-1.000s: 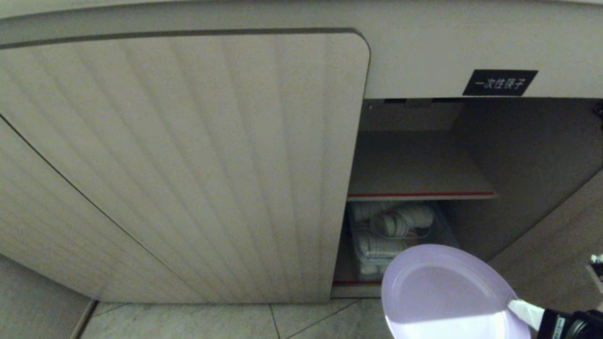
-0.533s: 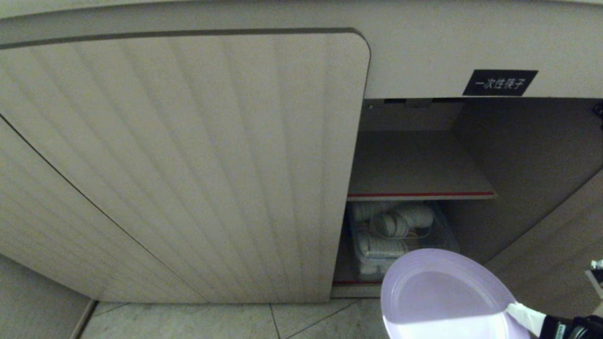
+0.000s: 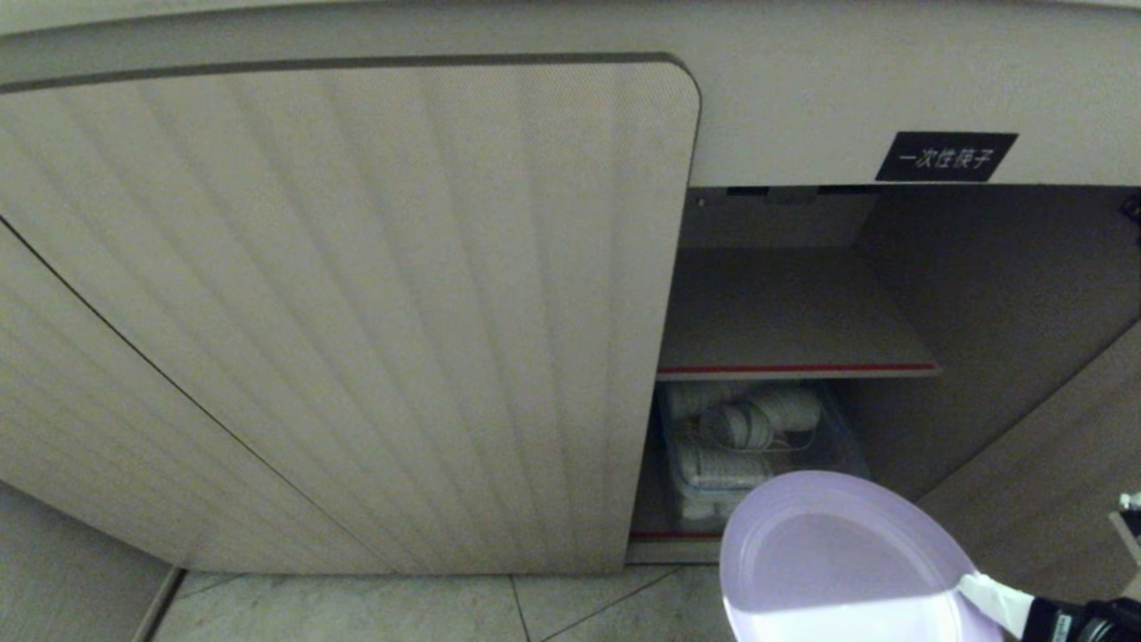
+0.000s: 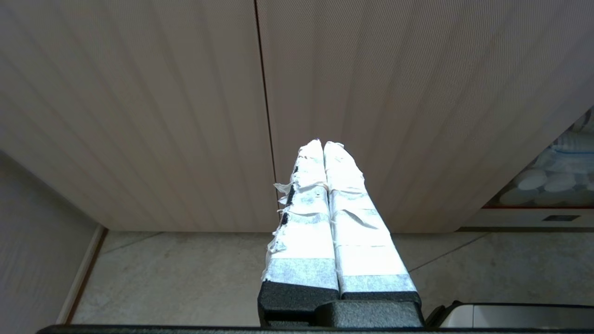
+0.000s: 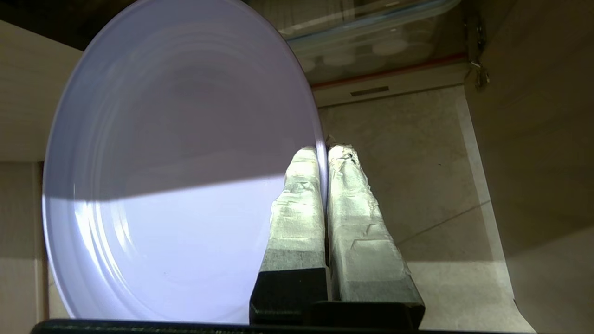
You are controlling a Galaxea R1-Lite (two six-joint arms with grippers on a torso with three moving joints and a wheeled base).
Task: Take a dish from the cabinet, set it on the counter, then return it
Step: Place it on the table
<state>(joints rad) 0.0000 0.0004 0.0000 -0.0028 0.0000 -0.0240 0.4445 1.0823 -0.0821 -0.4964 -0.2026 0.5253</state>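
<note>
While the plate (image 3: 829,553) hangs in the air just outside the open cabinet (image 3: 891,294), the right pincer (image 5: 325,148) is clamped on its rim, one finger on each side. The plate is low down, in front of the bottom opening and above the tiled floor (image 3: 401,606). It tilts a little, with its hollow side facing up. The counter is not in sight, so I cannot tell which part of the job this is.

Inside the cabinet, the middle shelf (image 3: 784,321) is bare. Below it sits a clear box (image 3: 758,446) full of white cups, just behind the plate. An open door (image 3: 1052,499) stands on the right side, and a shut door (image 3: 357,312) on the left.

To do this step well, I think the arm should move slowly, keep the plate flat, and stay clear of the shelf edge and the open door. The grip is only on the thin rim, so a bump could make it slip.

The left pincer (image 4: 322,144) is pressed together, holds nothing, and waits near the shut door.
</note>
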